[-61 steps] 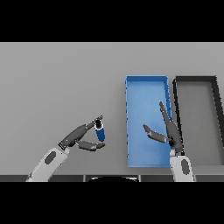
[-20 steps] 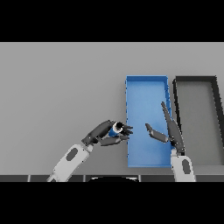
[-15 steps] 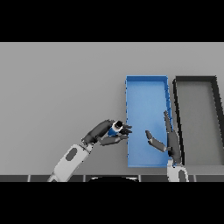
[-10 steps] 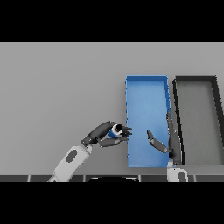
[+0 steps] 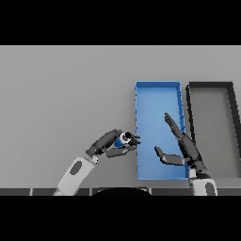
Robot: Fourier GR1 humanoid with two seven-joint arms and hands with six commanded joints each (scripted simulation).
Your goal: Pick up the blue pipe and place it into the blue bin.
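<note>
**Pipe held just short of the blue bin**

A plain grey table filled the head view, with two bins set side by side towards its right edge. The blue bin lay lengthwise, its near end close to the table's front edge, and a dark grey bin sat just beside it on the right, nearest the right edge.

The left hand was above the table near the front edge, just left of the blue bin's left wall. Its fingers and thumb were curled around the blue pipe, whose dark open end faced upward; the pipe was outside the bin.

The right hand was over the near part of the blue bin, fingers straight and spread, thumb out to the left, holding nothing.
</note>
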